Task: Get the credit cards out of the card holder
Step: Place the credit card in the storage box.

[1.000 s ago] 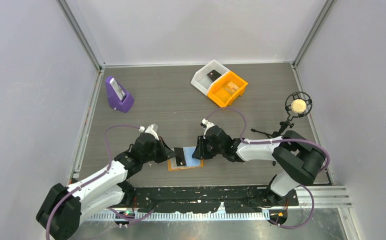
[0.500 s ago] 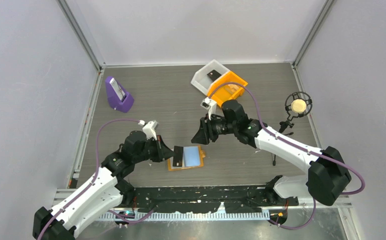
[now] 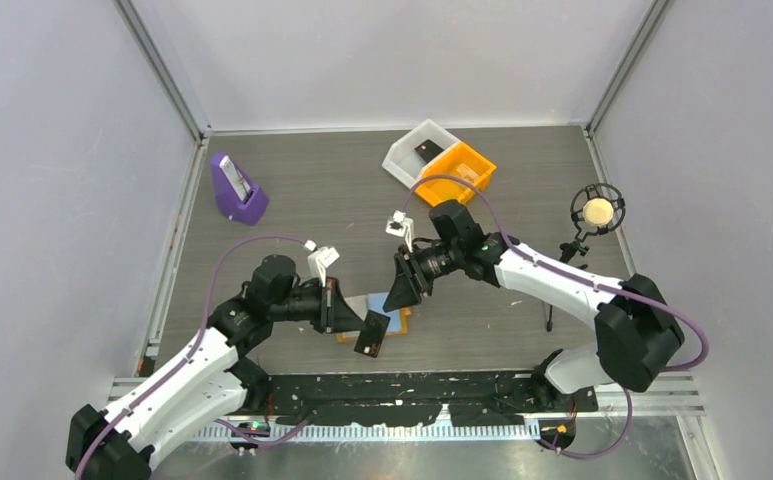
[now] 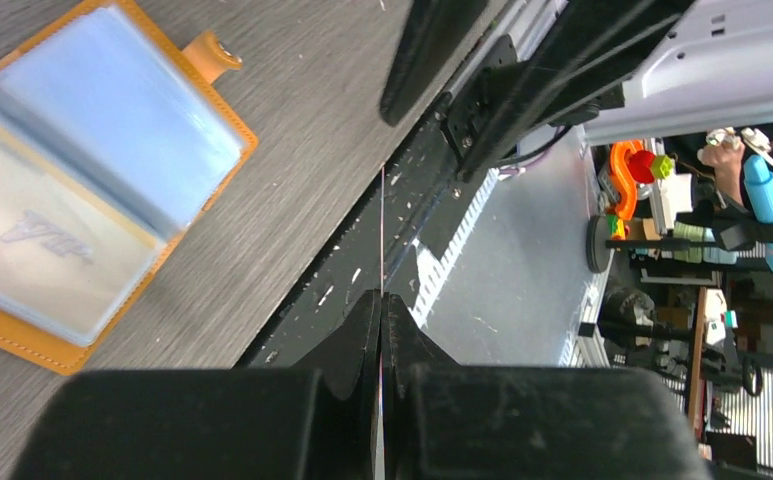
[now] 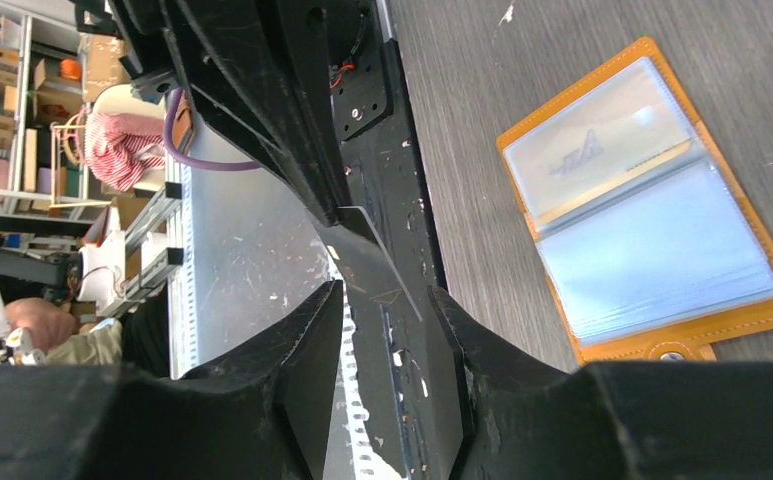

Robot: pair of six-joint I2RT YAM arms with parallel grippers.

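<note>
**Card out of the holder, one more inside**

Purple stand (image 3: 237, 190) sits far left on the table (image 3: 312, 215), well apart from the work. The left gripper (image 3: 354, 318) is clenched on a dark card (image 3: 370, 333), pinched by one edge and held off the table near its near side. In the left wrist view the card shows only as a thin line between the fingers. Below it the card holder (image 3: 392, 320) lies open and flat, light blue panels up, with a pale card (image 5: 592, 150) in one pocket. The right gripper (image 3: 400, 293) hovers just beyond the holder, jaws released and empty.

The edge pinch looks slight, so the dark card could twist or slip out and drop at the table's near edge. Nothing pins the holder, so pulling the pale card may drag the whole wallet along. The white bin (image 3: 417, 152) and orange bin (image 3: 457, 175) stand at the back centre and the microphone (image 3: 597, 210) far right, well apart, and none is in the arms' way
</note>
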